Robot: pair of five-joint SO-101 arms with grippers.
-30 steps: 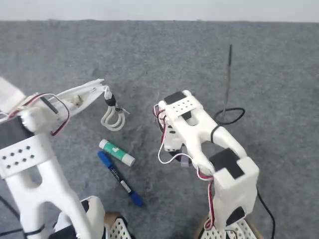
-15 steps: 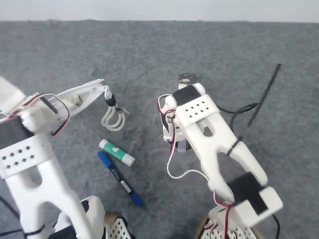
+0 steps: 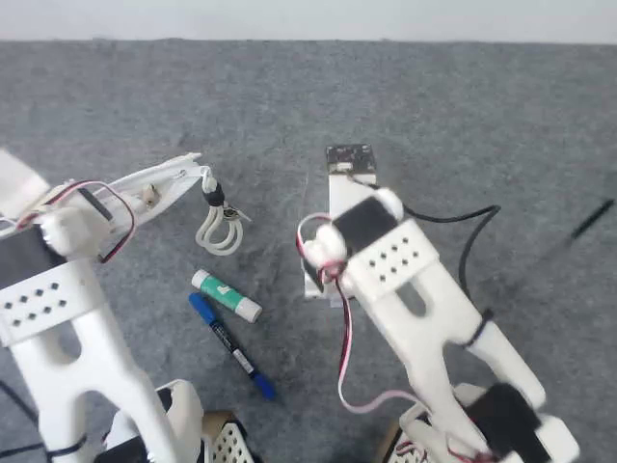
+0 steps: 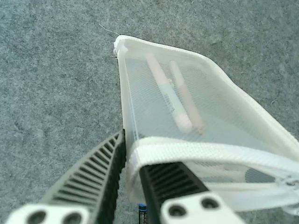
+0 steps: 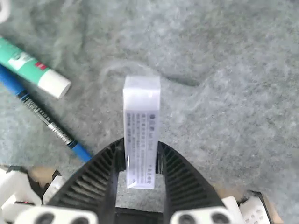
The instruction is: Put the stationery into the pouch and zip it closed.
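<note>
Within the last second the right arm is stretched forward, with the small white rectangular eraser (image 5: 141, 126) clamped in the right gripper (image 5: 140, 151). The white mesh pouch (image 4: 187, 107) is pinched at its rim by the left gripper (image 4: 131, 163). The green glue stick (image 3: 226, 295) and the blue pen (image 3: 231, 347) lie on the mat near the left arm's base, so the loading is judged unfinished.

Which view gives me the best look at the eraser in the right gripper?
The right wrist view: the eraser stands clamped in the right gripper. In the high view the right arm covers it; the left wrist view faces the pouch.
</note>
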